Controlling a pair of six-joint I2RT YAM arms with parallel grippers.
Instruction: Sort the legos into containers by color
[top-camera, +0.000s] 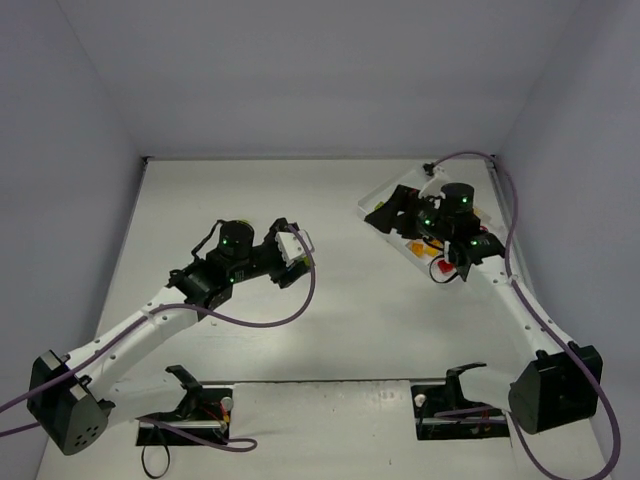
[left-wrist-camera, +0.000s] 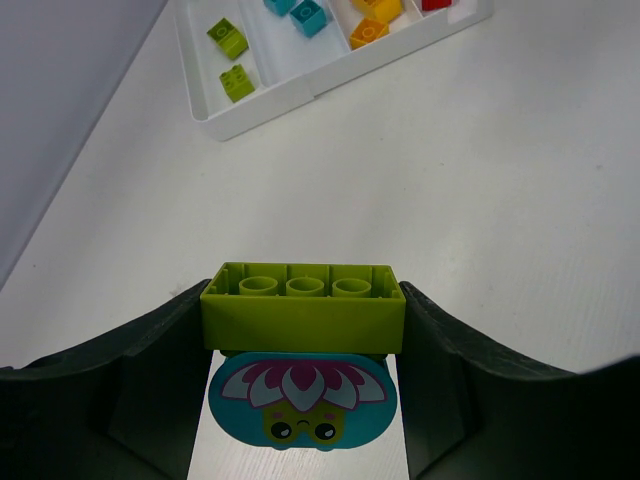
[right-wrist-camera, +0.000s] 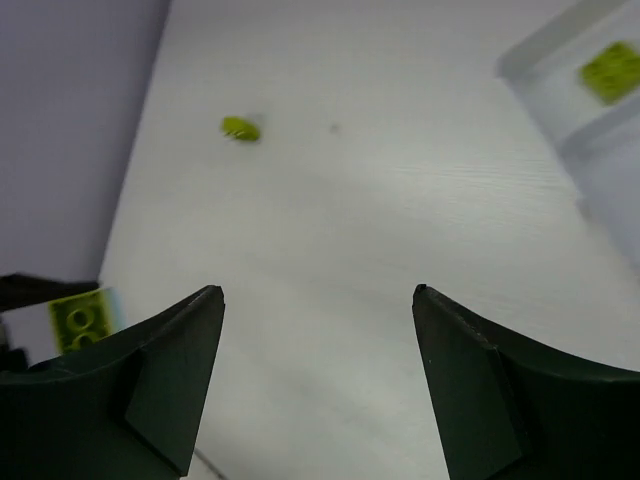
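Note:
My left gripper (left-wrist-camera: 304, 292) is shut on a lime green brick (left-wrist-camera: 303, 322) that has a teal printed flower-face piece (left-wrist-camera: 302, 400) stuck under it, held above the table. In the top view this gripper (top-camera: 297, 244) is at mid-table. The white tray (left-wrist-camera: 262, 108) lies ahead of it, holding lime bricks (left-wrist-camera: 237, 82), teal bricks (left-wrist-camera: 310, 17), orange bricks (left-wrist-camera: 368, 31) and a red brick (left-wrist-camera: 437, 4) in separate compartments. My right gripper (right-wrist-camera: 316, 292) is open and empty, and hovers by the tray's near-left end (top-camera: 384, 213). A loose lime brick (right-wrist-camera: 240, 128) lies on the table.
The tray (top-camera: 398, 182) sits at the back right, partly hidden under the right arm. Its corner with a lime brick (right-wrist-camera: 610, 70) shows in the right wrist view. Grey walls close off the left, back and right. Purple cables trail from both arms.

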